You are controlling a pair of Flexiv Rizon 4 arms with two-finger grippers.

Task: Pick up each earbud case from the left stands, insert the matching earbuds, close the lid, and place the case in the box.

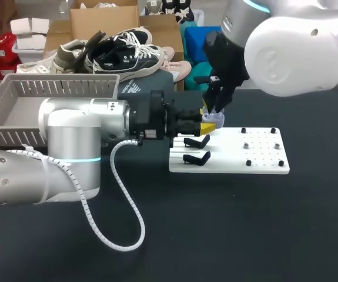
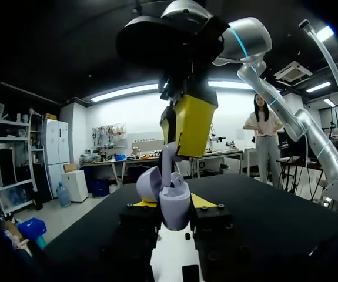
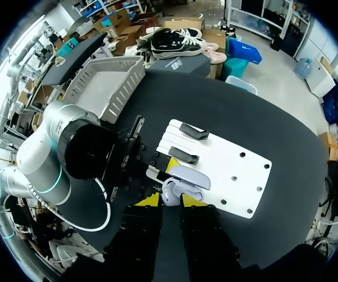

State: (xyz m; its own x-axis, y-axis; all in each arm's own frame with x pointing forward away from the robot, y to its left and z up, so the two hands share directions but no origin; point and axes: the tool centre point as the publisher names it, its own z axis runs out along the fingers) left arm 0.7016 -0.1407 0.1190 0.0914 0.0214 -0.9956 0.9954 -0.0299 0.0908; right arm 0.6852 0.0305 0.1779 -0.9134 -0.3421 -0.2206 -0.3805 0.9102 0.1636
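Note:
A lavender earbud case [image 2: 174, 207] with its lid [image 2: 149, 183] open sits between my left gripper's [image 2: 171, 218] fingers, which are shut on it. In the head view the case [image 1: 216, 120] hangs just above the white board's [image 1: 257, 154] left end, in my left gripper [image 1: 207, 121]. My right gripper [image 1: 217, 110] comes straight down from above, shut on a pale earbud [image 2: 167, 160] whose lower end is in the open case. In the right wrist view that earbud [image 3: 172, 191] shows between my right gripper's [image 3: 170, 201] yellow tips, below the case lid [image 3: 190, 176].
Two black stands [image 1: 197, 141] [image 1: 197, 157] sit empty on the board's left part, with small black pegs [image 1: 273, 130] further right. A grey slatted box [image 1: 16, 108] stands at the table's far left. A white coiled cable [image 1: 124, 223] hangs from my left arm.

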